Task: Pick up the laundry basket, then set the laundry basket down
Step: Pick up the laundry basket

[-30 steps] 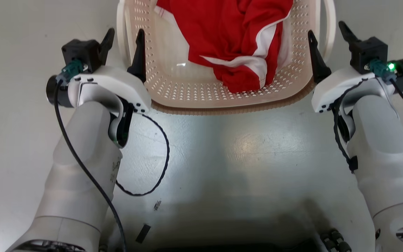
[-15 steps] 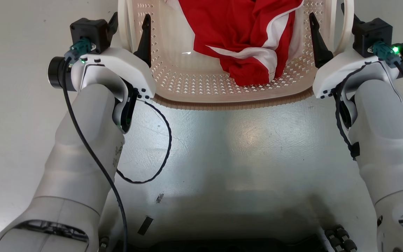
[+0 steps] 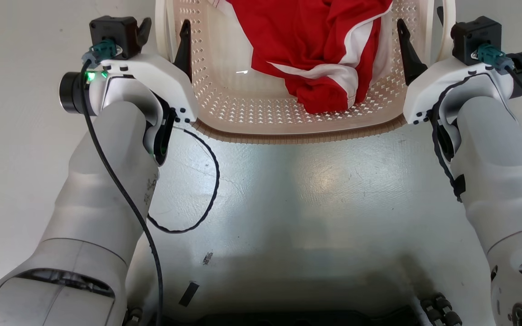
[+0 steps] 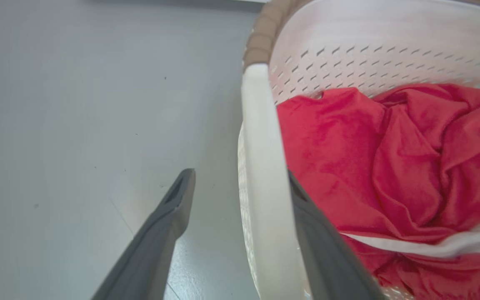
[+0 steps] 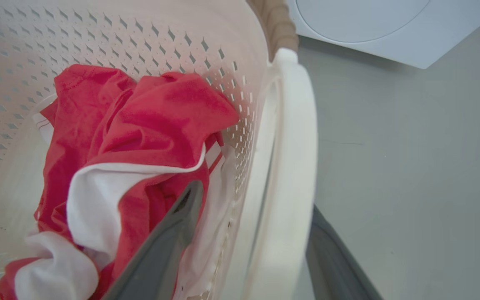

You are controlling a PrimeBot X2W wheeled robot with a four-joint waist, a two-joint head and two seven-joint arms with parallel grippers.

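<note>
The cream-white perforated plastic laundry basket [image 3: 288,137] sits on the grey floor [image 3: 288,194] at 12 o'clock, holding a red-and-white garment [image 3: 320,54]. Since a second ago, the left end effector [image 3: 165,27] and right end effector [image 3: 419,22], both open, have advanced further astride its white loop handles [image 4: 261,166].

Laundry basket [image 3: 243,113]: in the head view at 12 o'clock, cut off by the top edge. Cream-white plastic with rounded corners, walls pierced by rows of small slots, base solid. Brown woven-look rim [image 3: 297,137] runs along the near side, facing 6 o'clock. Upright, mouth open upward, near wall level. White loop handle [image 3: 163,31] on its 9 o'clock side and a second handle [image 3: 447,40] on its 3 o'clock side, both raised off the rim. Inside, toward 1 o'clock, lies a crumpled red garment [image 3: 315,50] with white trim. Resting on the floor.
</note>
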